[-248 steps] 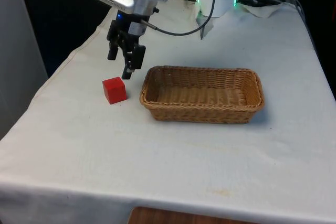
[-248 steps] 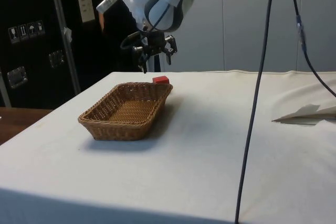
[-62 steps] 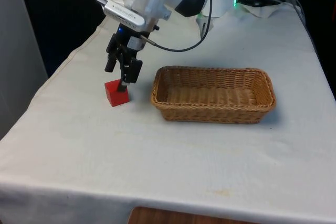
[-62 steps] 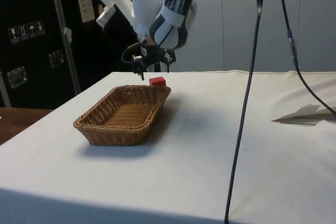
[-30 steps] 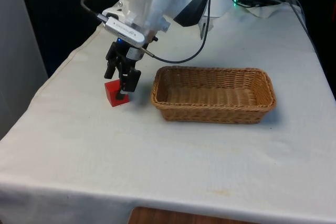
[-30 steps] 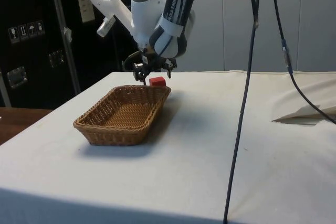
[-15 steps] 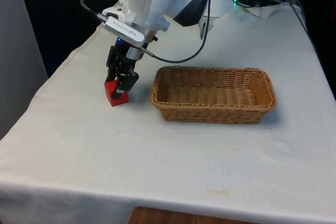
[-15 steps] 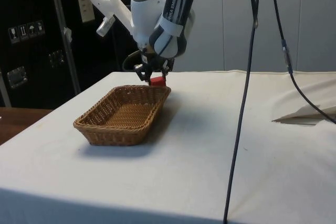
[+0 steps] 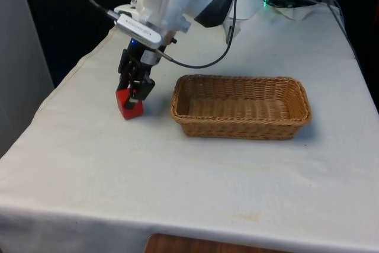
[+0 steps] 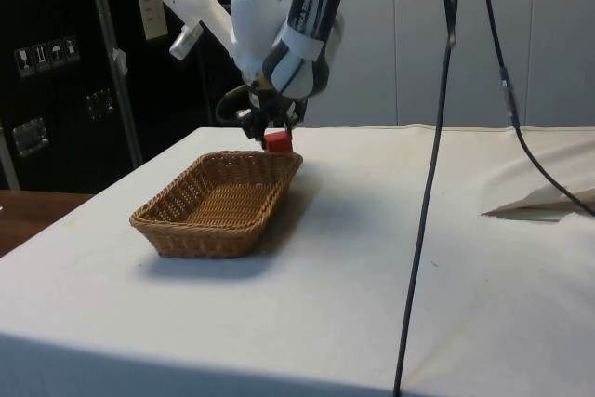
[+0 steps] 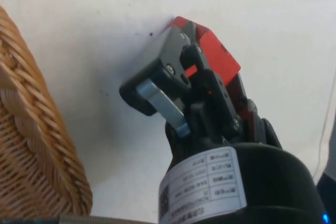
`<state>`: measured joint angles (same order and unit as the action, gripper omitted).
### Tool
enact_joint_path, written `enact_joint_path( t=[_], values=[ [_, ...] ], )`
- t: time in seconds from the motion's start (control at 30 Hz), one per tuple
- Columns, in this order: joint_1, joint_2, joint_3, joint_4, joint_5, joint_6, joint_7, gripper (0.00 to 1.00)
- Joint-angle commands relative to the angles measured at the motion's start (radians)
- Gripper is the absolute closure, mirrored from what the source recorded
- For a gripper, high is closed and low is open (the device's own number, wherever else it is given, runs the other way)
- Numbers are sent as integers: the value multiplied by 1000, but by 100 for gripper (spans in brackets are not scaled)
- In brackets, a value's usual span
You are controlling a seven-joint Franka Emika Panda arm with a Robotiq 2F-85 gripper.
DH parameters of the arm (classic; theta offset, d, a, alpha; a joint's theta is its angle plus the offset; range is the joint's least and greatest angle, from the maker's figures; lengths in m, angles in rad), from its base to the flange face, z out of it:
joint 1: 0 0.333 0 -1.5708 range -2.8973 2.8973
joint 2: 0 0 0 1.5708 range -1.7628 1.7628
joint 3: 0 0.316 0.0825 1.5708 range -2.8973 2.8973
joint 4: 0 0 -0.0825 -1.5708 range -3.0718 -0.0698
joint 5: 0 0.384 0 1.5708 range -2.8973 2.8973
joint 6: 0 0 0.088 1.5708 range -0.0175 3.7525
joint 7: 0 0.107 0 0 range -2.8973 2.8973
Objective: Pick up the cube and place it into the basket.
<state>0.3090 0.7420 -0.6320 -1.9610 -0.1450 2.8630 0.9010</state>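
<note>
The gripper is clamped on the red cube, low over the cloth just left of the basket in the front view, likely ready for lifting across.

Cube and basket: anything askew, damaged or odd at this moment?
Little stands out. The claw is shut on the red cube beside the upright, intact wicker basket, which holds nothing. The white cloth is rumpled at the robot's end.

black two-finger gripper clamped on small red cube | oblong woven wicker basket beside, front view's right
</note>
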Motion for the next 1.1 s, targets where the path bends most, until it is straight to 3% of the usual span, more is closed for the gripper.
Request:
enact_joint_path(
  t=[0.0, 0.4, 0.43, 0.47, 0.73, 0.77, 0.8, 1.0, 1.03, 1.07],
  values=[
    [13, -20, -14, -5, -8, -20, -2, 96],
    [24, -85, -20, -4, -47, -78, 4, 96],
    [11, -80, -6, 0, -40, -73, -3, 96],
    [25, -90, -21, -4, -50, -83, 4, 96],
    [29, -140, -20, -1, -84, -127, 8, 96],
    [17, -139, -7, 1, -77, -123, -1, 96],
    [29, -146, -20, -1, -87, -131, 8, 96],
    [33, -181, -20, 0, -111, -161, 9, 96],
    [33, -186, -20, 0, -115, -165, 9, 96],
    [20, -179, -7, 2, -104, -157, 1, 96]
  ],
)
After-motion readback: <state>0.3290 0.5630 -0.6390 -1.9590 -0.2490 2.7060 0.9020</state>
